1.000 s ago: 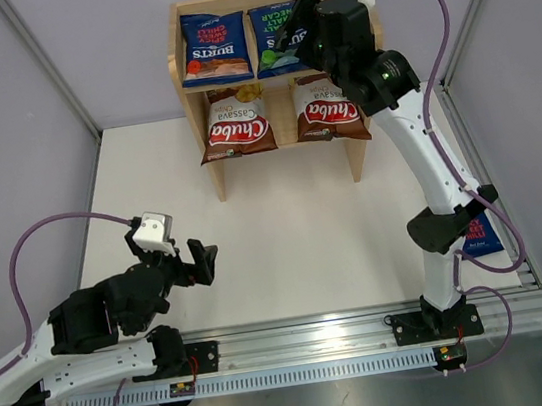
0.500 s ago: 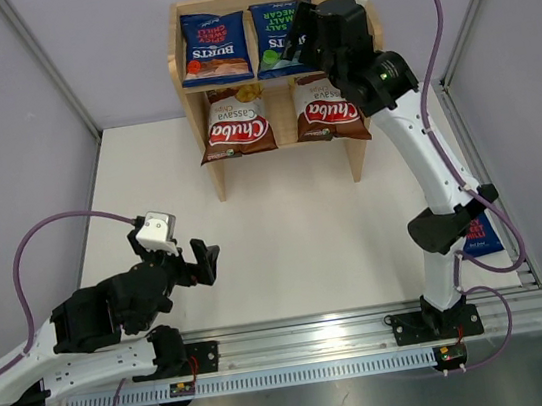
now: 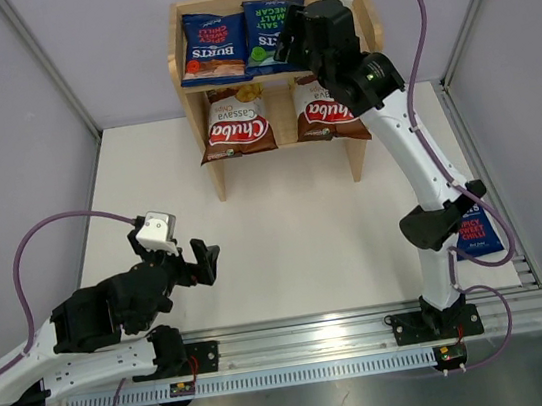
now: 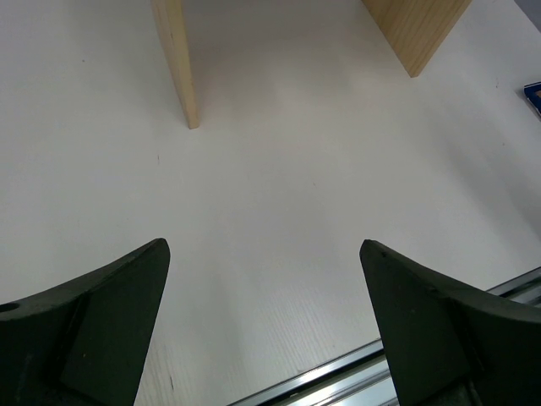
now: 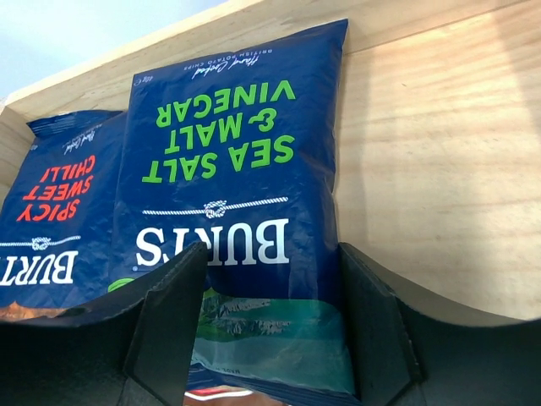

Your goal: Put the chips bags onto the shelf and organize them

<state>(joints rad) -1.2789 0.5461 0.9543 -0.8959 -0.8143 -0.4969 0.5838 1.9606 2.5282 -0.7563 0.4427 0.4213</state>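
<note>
**Right gripper at the top tier.** The right gripper [image 5: 270, 254] stands at the sea-salt Burts bag [image 5: 237, 161], which leans upright on the top tier of the shelf [image 3: 175, 75]. One jaw is over the bag's printed face, the other at its right edge; whether they pinch it cannot be told. The left gripper [image 3: 204, 263] hangs released, jaws wide, above the table [image 3: 292, 210].

The bag sits beside the spicy-chilli Burts bag [image 3: 212, 45], their edges touching or overlapping. Two Chuba bags [image 3: 236, 127] occupy the lower tier. A third Burts bag [image 3: 476, 227] lies on the table by the right arm's base.

**Judged handling:** light, air-puffed and soft-walled, with glossy film that is probably slippery and brittle contents. Hold it lightly across the width or at a crimped end seam.

**Appearance:** dark blue, with green lettering and a landscape print at one end.
</note>
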